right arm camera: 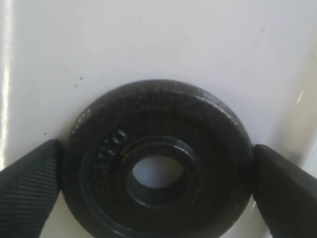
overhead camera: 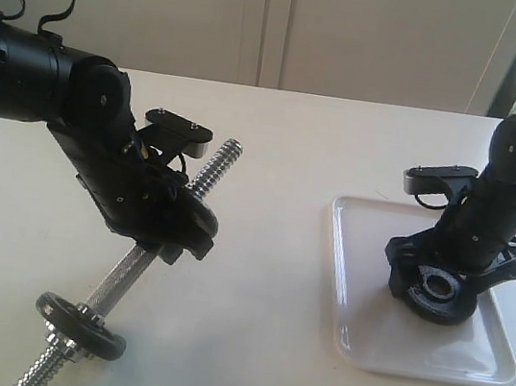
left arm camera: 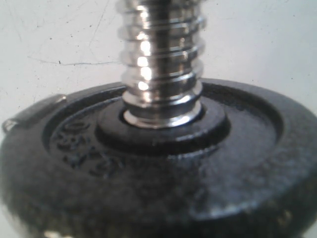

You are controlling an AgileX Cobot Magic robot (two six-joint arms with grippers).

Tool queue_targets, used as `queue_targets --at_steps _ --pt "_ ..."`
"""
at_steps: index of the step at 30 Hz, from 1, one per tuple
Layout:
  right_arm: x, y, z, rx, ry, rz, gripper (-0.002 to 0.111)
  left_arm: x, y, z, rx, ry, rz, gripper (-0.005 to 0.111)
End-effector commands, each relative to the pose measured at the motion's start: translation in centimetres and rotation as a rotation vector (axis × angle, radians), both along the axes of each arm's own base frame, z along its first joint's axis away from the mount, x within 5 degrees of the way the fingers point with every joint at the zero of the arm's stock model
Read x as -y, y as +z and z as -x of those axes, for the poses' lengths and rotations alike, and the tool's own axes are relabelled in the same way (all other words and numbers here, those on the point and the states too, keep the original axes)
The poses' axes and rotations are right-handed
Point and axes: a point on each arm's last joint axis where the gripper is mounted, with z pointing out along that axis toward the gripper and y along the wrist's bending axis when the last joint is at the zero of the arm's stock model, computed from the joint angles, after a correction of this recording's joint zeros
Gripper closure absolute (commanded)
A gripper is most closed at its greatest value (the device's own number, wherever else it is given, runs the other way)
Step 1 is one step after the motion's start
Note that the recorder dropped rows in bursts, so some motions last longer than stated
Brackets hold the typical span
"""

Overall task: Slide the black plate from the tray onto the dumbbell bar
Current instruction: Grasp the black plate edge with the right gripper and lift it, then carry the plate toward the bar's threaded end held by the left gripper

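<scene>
Right gripper (overhead camera: 444, 279) is being held low inside the tray (overhead camera: 363, 267), spread wide. The black plate (right arm camera: 163, 114) is lying flat on the tray floor, being flanked by the fingers (right arm camera: 29, 193) at its rim. Whether it is being squeezed cannot be told; the close view is blurred. Well apart, the dumbbell bar (overhead camera: 119, 279) is being clenched by the left gripper (overhead camera: 179, 235), a black disc (overhead camera: 83, 322) being carried beyond that grip.

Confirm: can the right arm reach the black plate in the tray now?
Likely yes: the right gripper straddles the black plate on the tray, fingers beside its rim, nothing between.
</scene>
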Motion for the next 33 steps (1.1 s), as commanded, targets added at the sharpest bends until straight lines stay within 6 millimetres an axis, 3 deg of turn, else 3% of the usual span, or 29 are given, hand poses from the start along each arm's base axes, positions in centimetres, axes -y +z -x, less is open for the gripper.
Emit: queue_targets --at_steps 1,7,14,21,33 --pt "0.0 1.5 -0.1 -0.025 0.003 0.005 0.108 0.1 2.3 0.2 0.048 0.003 0.051 0.107" --pt "-0.7 4.4 0.0 0.063 -0.014 -0.095 0.108 0.1 2.3 0.2 0.047 0.002 0.050 0.107" --pt "-3.0 6.9 0.0 0.143 0.036 -0.356 0.108 0.1 2.3 0.2 0.048 -0.001 0.049 0.107" --pt "-4.7 8.1 -0.2 0.205 0.076 -0.569 0.108 0.1 2.3 0.2 0.047 0.000 0.051 0.107" --pt "-5.9 9.4 -0.8 0.227 -0.087 -0.795 0.108 1.9 2.4 1.7 0.062 -0.132 0.051 0.107"
